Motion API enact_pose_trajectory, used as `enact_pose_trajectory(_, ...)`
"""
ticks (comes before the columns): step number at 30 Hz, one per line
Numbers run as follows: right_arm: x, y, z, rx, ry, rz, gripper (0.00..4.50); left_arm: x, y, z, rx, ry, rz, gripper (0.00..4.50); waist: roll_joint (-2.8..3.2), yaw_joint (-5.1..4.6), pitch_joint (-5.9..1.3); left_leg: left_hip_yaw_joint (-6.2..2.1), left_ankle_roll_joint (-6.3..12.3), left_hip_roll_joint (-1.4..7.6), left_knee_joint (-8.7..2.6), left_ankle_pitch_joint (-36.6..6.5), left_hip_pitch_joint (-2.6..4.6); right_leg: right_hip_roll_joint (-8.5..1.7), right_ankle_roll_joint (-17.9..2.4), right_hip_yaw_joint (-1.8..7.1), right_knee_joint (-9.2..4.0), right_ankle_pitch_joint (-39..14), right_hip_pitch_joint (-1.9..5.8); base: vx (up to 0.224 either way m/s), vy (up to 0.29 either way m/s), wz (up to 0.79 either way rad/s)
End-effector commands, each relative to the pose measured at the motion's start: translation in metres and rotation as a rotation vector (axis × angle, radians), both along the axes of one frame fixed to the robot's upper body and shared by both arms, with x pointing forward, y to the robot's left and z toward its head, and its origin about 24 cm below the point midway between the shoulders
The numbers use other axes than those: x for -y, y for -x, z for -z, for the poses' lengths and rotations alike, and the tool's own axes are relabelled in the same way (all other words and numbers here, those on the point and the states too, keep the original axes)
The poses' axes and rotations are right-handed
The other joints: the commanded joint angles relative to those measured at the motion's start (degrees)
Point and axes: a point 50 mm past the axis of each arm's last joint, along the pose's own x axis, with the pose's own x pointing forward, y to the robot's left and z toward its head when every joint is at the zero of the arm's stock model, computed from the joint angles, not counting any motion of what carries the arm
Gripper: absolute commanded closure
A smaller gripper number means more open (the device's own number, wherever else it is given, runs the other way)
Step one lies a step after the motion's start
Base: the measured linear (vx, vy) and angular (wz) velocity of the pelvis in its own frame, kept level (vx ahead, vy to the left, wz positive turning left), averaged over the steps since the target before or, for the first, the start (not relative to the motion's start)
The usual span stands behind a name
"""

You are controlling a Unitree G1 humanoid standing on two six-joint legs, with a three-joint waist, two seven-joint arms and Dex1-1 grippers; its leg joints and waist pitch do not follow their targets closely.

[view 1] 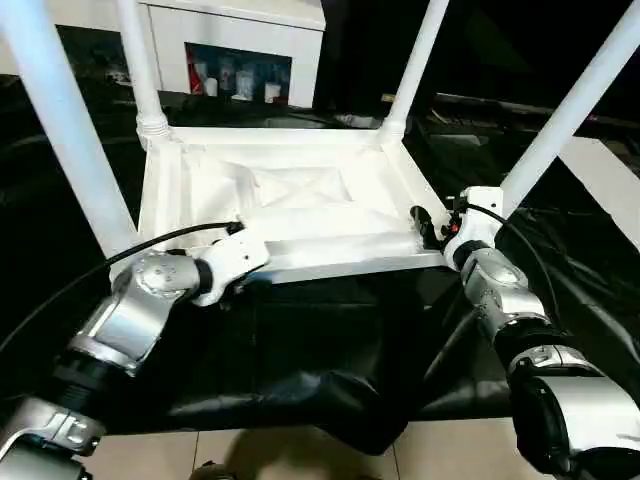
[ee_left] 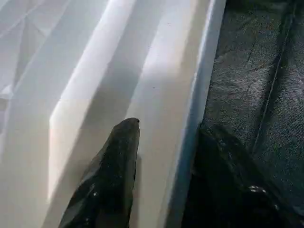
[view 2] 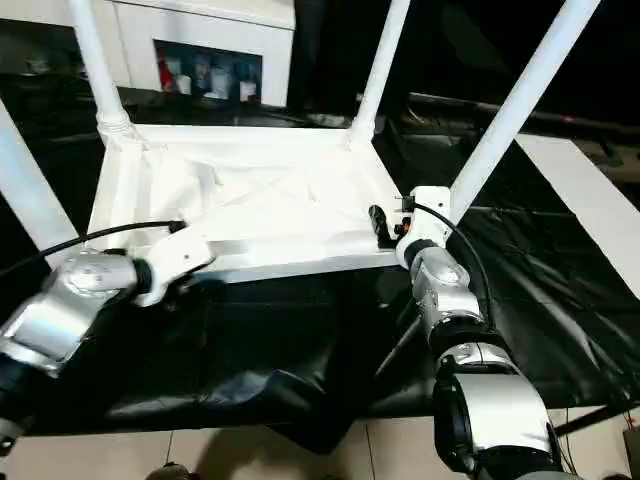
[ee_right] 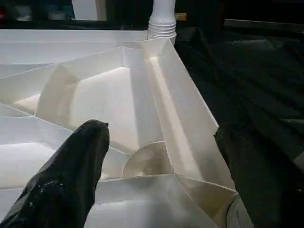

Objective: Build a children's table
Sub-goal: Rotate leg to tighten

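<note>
The table top (view 1: pixel 290 200) lies upside down on a black sheet (view 1: pixel 330 360), ribbed underside up, with all four legs (view 1: pixel 415 65) seated in its corner sockets and rising up past the frame. Everything below I place from that top.

My left gripper (ee_left: pixel 156 142) straddles the top's near rim toward its left corner: one finger (ee_left: pixel 111 175) lies inside on the white underside, the other outside over the sheet, the rim running between them. The jaws stand about half spread around that wall; I cannot tell whether the pads press on it.

My right gripper (ee_right: pixel 156 156) sits at the near right corner, spread wide across the right rim. One finger (ee_right: pixel 71 175) is inside the top, just beside the round socket floor; the other is outside over the sheet. Neither visibly touches plastic. The near right leg (view 1: pixel 570 110) rises just beside that wrist.

Edges and room: the near rim ends short of the sheet's front edge, leaving a broad band of bare sheet between the top and me. Right of the top the sheet runs on, crumpled, to a flat white board (view 1: pixel 610 190) lying well apart. Behind the far rim stands a white cabinet (view 1: pixel 235 40), near the far left leg (view 1: pixel 140 65). Left of the top, the near left leg (view 1: pixel 65 130) leans up close over my left forearm, so sideways room there is tight.
</note>
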Motion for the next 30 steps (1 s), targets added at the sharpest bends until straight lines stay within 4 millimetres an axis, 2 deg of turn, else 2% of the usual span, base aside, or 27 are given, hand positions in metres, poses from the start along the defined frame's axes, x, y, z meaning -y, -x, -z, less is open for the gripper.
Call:
enact_pose_trajectory(1,0.006,-0.004,-0.008,0.028,0.014,0.030,0.51,0.014,0.002,-0.007,0.027,0.085,0.071,2.26,1.19,-0.34,-4.34,0.43,-0.39,0.82,-3.41,-5.9,0.85,-2.68,-10.9,2.42,-2.87,-1.5,3.03,0.000,0.000,0.00)
enact_pose_trajectory(4,0.006,-0.004,-0.009,0.031,0.010,0.018,0.51,0.022,0.007,-0.020,0.018,0.300,0.110,2.26,1.09,-0.30,-4.32,0.50,-1.00,0.91,-3.45,-6.8,0.90,-2.79,-11.5,2.43,-2.81,-1.6,3.05,0.000,0.000,0.00)
enact_pose_trajectory(5,0.002,-0.005,-0.011,0.045,0.000,-0.013,0.51,0.023,0.013,-0.030,-0.002,0.454,0.141,2.26,1.14,-0.37,-4.32,0.50,-1.17,0.82,-3.37,-7.1,0.71,-2.89,-11.8,2.49,-2.62,-1.5,3.17,0.000,0.000,0.00)
enact_pose_trajectory(7,-0.004,-0.005,-0.015,0.074,-0.014,-0.065,0.51,0.015,0.020,-0.037,-0.064,0.563,0.157,2.26,1.11,-0.64,-4.27,0.56,-1.08,0.82,-3.42,-7.6,0.63,-2.69,-12.0,2.41,-2.67,-1.6,3.08,0.000,0.000,0.00)
enact_pose_trajectory(8,-0.012,-0.005,-0.017,0.104,-0.029,-0.132,0.51,0.003,0.029,-0.040,-0.119,0.610,0.170,2.26,1.21,-1.03,-4.19,0.55,-0.88,0.77,-3.44,-8.5,0.67,-2.50,-11.7,2.39,-2.74,-2.5,3.01,0.000,0.000,0.00)
enact_pose_trajectory(9,-0.013,-0.005,-0.018,0.107,-0.029,-0.138,0.51,0.002,0.029,-0.041,-0.123,0.615,0.169,2.09,1.15,-1.24,-4.16,0.46,-0.81,0.80,-3.46,-8.8,0.43,-2.67,-11.6,2.44,-2.69,-3.0,3.17,0.000,0.000,0.00)
enact_pose_trajectory(11,-0.022,-0.002,-0.019,0.141,-0.028,-0.222,0.51,-0.018,0.040,-0.041,-0.193,0.644,0.145,1.92,1.54,-1.97,-3.90,0.40,-1.00,0.89,-3.62,-10.5,0.64,-2.43,-10.9,2.47,-3.14,-6.2,2.81,0.000,0.000,0.00)
enact_pose_trajectory(12,-0.029,0.003,-0.016,0.156,-0.030,-0.279,0.51,-0.036,0.052,-0.040,-0.260,0.616,0.129,1.89,1.56,-2.05,-3.94,0.36,-1.07,0.91,-3.64,-10.6,0.62,-2.46,-10.8,2.48,-3.09,-6.4,2.91,0.000,0.000,0.00)
enact_pose_trajectory(14,-0.031,0.005,-0.014,0.159,-0.028,-0.295,0.51,-0.042,0.057,-0.039,-0.285,0.603,0.124,1.79,1.71,-2.61,-3.76,0.27,-1.09,1.11,-3.90,-10.5,0.45,-2.32,-10.3,2.56,-3.11,-7.2,2.84,0.000,0.000,0.00)
enact_pose_trajectory(15,-0.032,0.009,-0.010,0.150,-0.026,-0.305,0.51,-0.049,0.063,-0.039,-0.315,0.586,0.119,1.65,1.86,-2.57,-3.80,0.53,-1.16,1.20,-3.69,-10.5,1.22,-2.11,-10.8,2.71,-3.23,-6.3,2.34,0.000,0.000,0.00)
enact_pose_trajectory(16,-0.031,0.012,-0.003,0.129,-0.016,-0.301,0.51,-0.055,0.069,-0.038,-0.348,0.571,0.109,1.55,1.87,-2.45,-3.71,0.50,-1.38,1.20,-3.79,-10.0,1.06,-2.04,-11.2,2.76,-3.10,-5.4,2.51,0.000,0.000,0.00)
enact_pose_trajectory(17,-0.030,0.016,0.003,0.111,-0.003,-0.289,0.51,-0.063,0.075,-0.037,-0.379,0.555,0.090,1.51,1.88,-2.39,-3.53,0.66,-1.54,1.18,-3.78,-11.0,1.36,-1.94,-11.3,2.85,-3.25,-6.1,2.12,0.000,0.000,0.00)
enact_pose_trajectory(18,-0.029,0.019,0.009,0.099,0.003,-0.277,0.51,-0.070,0.079,-0.037,-0.391,0.548,0.067,1.51,1.88,-2.28,-3.37,0.61,-1.97,1.22,-4.00,-12.6,1.44,-1.92,-11.0,2.81,-3.51,-8.4,2.08,0.000,0.000,0.00)
enact_pose_trajectory(19,-0.026,0.023,0.013,0.092,0.003,-0.259,0.51,-0.078,0.082,-0.039,-0.391,0.555,0.034,1.33,1.91,-2.28,-3.29,0.50,-2.56,1.28,-4.11,-13.7,1.30,-2.02,-10.7,2.90,-3.54,-9.7,2.18,0.000,0.000,0.00)
enact_pose_trajectory(20,-0.022,0.029,0.020,0.093,0.001,-0.224,0.51,-0.090,0.087,-0.044,-0.374,0.579,-0.015,1.21,1.97,-2.20,-3.23,0.51,-2.78,1.27,-4.13,-14.3,1.46,-1.99,-10.4,2.90,-3.71,-10.5,2.07,0.000,0.000,0.00)
enact_pose_trajectory(21,-0.021,0.030,0.021,0.095,0.001,-0.219,0.51,-0.092,0.088,-0.045,-0.373,0.583,-0.020,1.21,1.95,-2.26,-3.13,0.44,-3.18,1.22,-4.20,-15.4,1.41,-1.99,-9.8,2.93,-3.84,-11.8,2.09,0.000,0.000,0.00)
enact_pose_trajectory(22,-0.018,0.035,0.024,0.103,0.000,-0.198,0.51,-0.100,0.093,-0.050,-0.367,0.602,-0.047,1.08,2.04,-2.21,-3.17,0.44,-3.25,1.21,-4.19,-15.9,1.55,-1.97,-9.6,2.92,-3.93,-12.5,1.99,0.000,0.000,0.00)
enact_pose_trajectory(23,-0.014,0.039,0.027,0.106,-0.001,-0.175,0.51,-0.107,0.097,-0.055,-0.357,0.632,-0.070,1.01,1.96,-2.41,-3.03,0.35,-3.32,1.11,-4.30,-16.9,1.33,-1.90,-9.1,2.95,-4.05,-14.0,2.04,0.000,0.000,0.00)
enact_pose_trajectory(25,-0.009,0.046,0.033,0.108,0.007,-0.137,0.51,-0.121,0.104,-0.063,-0.330,0.679,-0.113,0.90,1.76,-2.56,-3.03,0.30,-3.17,1.05,-4.26,-17.8,1.42,-1.89,-8.5,3.04,-4.32,-15.6,1.86,0.000,0.000,0.00)
enact_pose_trajectory(28,0.000,0.057,0.042,0.094,-0.001,-0.074,0.51,-0.145,0.110,-0.068,-0.273,0.700,-0.208,0.64,1.54,-2.67,-2.76,0.18,-2.68,0.99,-4.40,-19.2,1.38,-1.83,-7.6,3.07,-4.68,-18.3,1.68,0.000,0.000,0.00)
enact_pose_trajectory(29,0.002,0.059,0.044,0.084,-0.008,-0.064,0.51,-0.149,0.111,-0.068,-0.271,0.700,-0.225,0.59,1.62,-2.65,-2.77,0.14,-2.69,0.99,-4.37,-19.5,1.50,-1.82,-7.5,3.09,-4.71,-18.7,1.59,0.000,0.000,0.00)
enact_pose_trajectory(30,0.003,0.061,0.046,0.074,-0.015,-0.053,0.51,-0.153,0.112,-0.068,-0.270,0.700,-0.243,0.54,1.45,-2.66,-2.78,0.13,-2.59,0.98,-4.38,-19.5,1.50,-1.82,-7.4,3.10,-4.74,-18.9,1.58,0.000,0.000,0.00)
